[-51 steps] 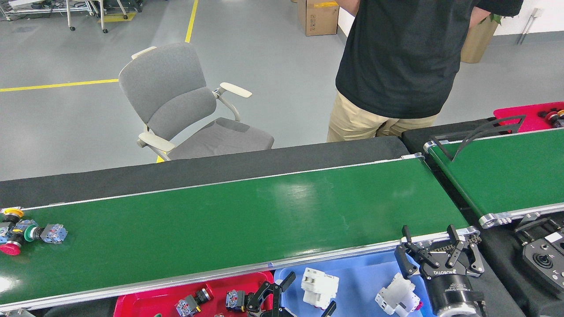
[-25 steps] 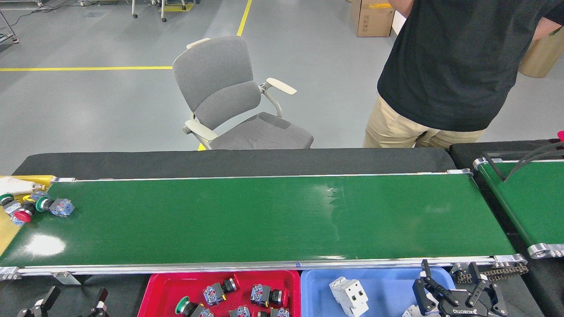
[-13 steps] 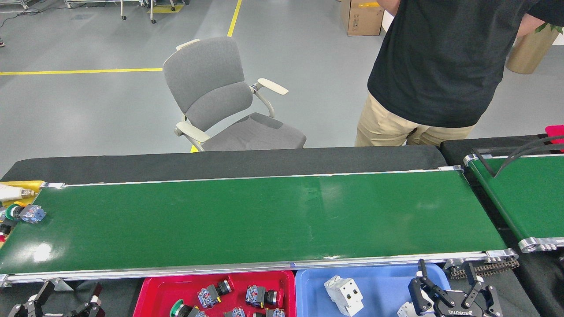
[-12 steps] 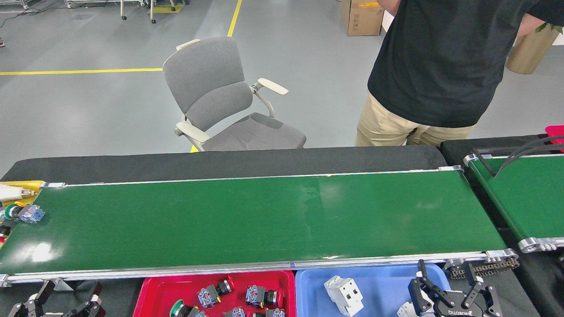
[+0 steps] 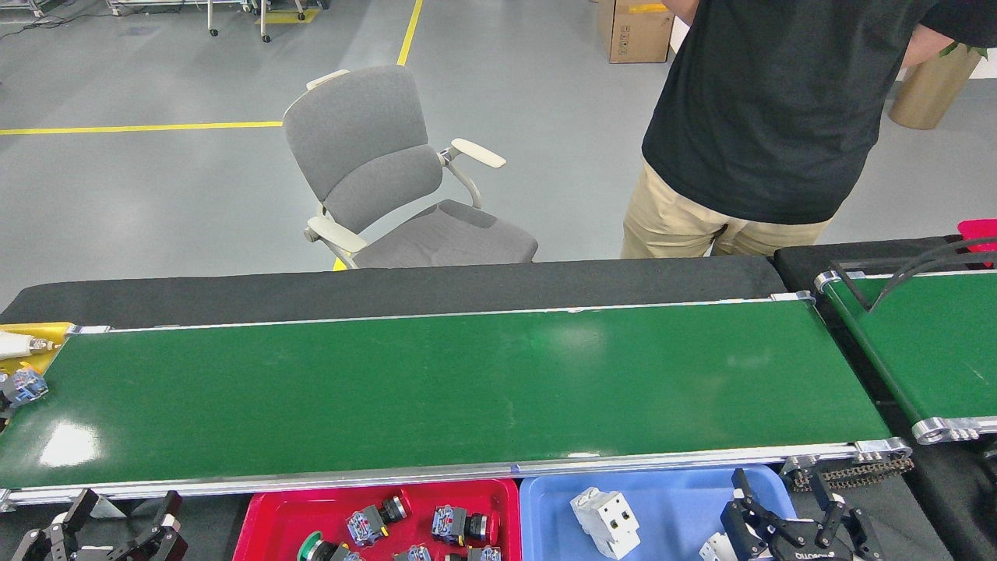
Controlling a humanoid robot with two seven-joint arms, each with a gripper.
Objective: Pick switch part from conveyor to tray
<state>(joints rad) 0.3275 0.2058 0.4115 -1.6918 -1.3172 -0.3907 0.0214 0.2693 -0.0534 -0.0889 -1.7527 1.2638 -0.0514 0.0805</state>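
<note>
Left gripper (image 5: 117, 520), near-left below the conveyor (image 5: 436, 389), fingers spread, empty. Switch part (image 5: 23, 386): blue-bodied, at belt's far-left end, close against other switch parts. Right gripper (image 5: 787, 506) spread over blue tray (image 5: 670, 499).

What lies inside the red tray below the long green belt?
The red tray holds several push-button switch parts, one with a green cap. The picture's bottom edge cuts off the tray's near part, so an exact count is impossible.
</note>
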